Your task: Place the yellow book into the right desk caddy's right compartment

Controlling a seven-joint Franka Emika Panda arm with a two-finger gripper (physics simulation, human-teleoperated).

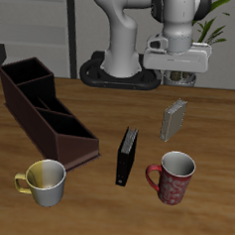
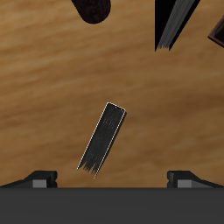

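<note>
The yellow book point(image 1: 173, 119) stands upright on its edge on the wooden table, with a grey-tan cover. In the wrist view it shows from above as a thin slanted slab point(image 2: 102, 138). My gripper point(image 1: 175, 78) hangs above the book and a little farther back, clear of it. Its fingers are wide apart and empty in the wrist view point(image 2: 112, 179). The right desk caddy point(image 1: 45, 114) is a long dark brown partitioned tray lying diagonally across the table from the book. One corner of it shows in the wrist view point(image 2: 217, 33).
A black book point(image 1: 127, 155) stands on edge between the caddy and the yellow book, also in the wrist view point(image 2: 173, 24). A red mug point(image 1: 172, 178) sits nearer the front edge than the yellow book. A yellow-white mug point(image 1: 43, 181) sits by the caddy's front end.
</note>
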